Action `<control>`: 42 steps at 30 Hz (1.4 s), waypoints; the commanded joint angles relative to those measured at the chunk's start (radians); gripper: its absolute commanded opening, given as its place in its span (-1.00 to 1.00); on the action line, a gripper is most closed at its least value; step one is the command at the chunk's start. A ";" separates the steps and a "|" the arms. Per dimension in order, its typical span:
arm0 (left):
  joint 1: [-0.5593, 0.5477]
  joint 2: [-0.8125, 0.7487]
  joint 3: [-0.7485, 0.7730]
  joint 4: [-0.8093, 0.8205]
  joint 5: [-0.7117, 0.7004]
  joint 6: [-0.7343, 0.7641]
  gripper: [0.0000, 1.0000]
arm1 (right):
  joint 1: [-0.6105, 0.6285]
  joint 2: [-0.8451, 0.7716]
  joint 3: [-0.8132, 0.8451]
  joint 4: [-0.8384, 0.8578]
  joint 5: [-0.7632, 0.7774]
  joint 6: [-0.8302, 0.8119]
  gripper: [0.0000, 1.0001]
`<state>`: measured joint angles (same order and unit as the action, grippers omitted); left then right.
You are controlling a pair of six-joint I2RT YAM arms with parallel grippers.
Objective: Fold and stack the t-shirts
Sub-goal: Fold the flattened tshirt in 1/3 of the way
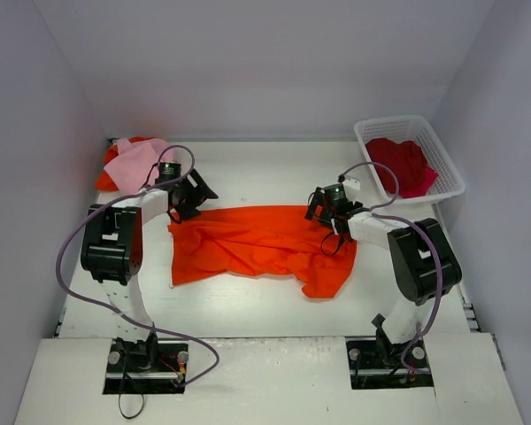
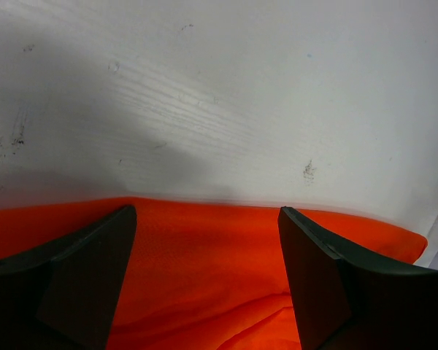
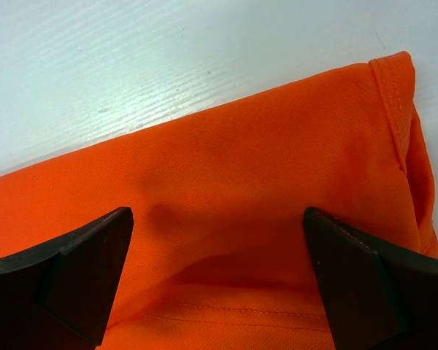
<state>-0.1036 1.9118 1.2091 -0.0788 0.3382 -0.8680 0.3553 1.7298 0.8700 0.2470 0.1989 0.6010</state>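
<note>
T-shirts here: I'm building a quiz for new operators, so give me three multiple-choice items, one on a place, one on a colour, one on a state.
1. Where is the dark red shirt?
A) in the white basket
B) spread out flat
C) draped over an arm

2. What colour is the spread-out shirt?
A) pink
B) orange
C) white

3. How is the left pincer?
A) shut on cloth
B) open
C) out of view

Answers:
1 A, red cloth fills the basket at the far right.
2 B, orange cloth lies open in the middle of the top view.
3 B, its fingers stand apart with orange cloth showing between them.
</note>
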 commanded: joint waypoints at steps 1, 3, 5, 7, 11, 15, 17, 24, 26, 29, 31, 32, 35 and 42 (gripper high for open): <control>0.001 0.026 0.043 -0.027 -0.051 0.017 0.48 | -0.026 0.017 0.037 0.005 -0.004 -0.021 0.98; 0.001 0.038 0.055 -0.029 -0.053 0.015 0.47 | -0.038 0.024 0.049 0.003 -0.009 -0.026 0.98; 0.001 0.046 0.075 -0.032 -0.050 0.017 0.47 | -0.044 0.034 0.058 0.003 -0.016 -0.035 0.98; 0.001 0.059 0.089 -0.035 -0.051 0.018 0.47 | -0.052 0.043 0.070 0.005 -0.016 -0.038 0.98; 0.001 0.082 0.121 -0.039 -0.048 0.018 0.47 | -0.061 0.059 0.089 0.006 -0.021 -0.043 0.98; 0.001 0.098 0.142 -0.039 -0.047 0.018 0.48 | -0.067 0.076 0.110 0.006 -0.029 -0.049 0.98; 0.002 0.105 0.152 -0.042 -0.047 0.021 0.47 | -0.068 0.086 0.126 0.006 -0.030 -0.050 0.98; -0.001 0.066 0.162 -0.035 -0.047 0.027 0.60 | -0.068 0.051 0.136 -0.002 -0.029 -0.058 0.99; -0.002 0.018 0.153 -0.026 -0.057 0.038 0.63 | -0.062 0.019 0.130 -0.021 -0.013 -0.063 0.99; -0.002 -0.048 0.144 -0.019 -0.056 0.040 0.63 | -0.055 -0.054 0.130 -0.057 0.011 -0.072 0.99; -0.007 -0.077 0.155 -0.030 -0.056 0.043 0.63 | -0.052 -0.108 0.138 -0.067 0.005 -0.089 1.00; -0.011 -0.114 0.158 -0.050 -0.060 0.047 0.63 | -0.044 -0.127 0.145 -0.089 0.008 -0.093 0.99; -0.031 -0.212 0.152 -0.103 -0.103 0.073 0.63 | -0.024 -0.190 0.176 -0.135 0.023 -0.110 1.00; -0.047 -0.488 -0.052 -0.173 -0.163 0.067 0.63 | 0.109 -0.295 0.140 -0.192 0.056 -0.066 1.00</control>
<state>-0.1516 1.5253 1.2198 -0.2058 0.2222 -0.8108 0.4137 1.4734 1.0107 0.0841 0.2142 0.5190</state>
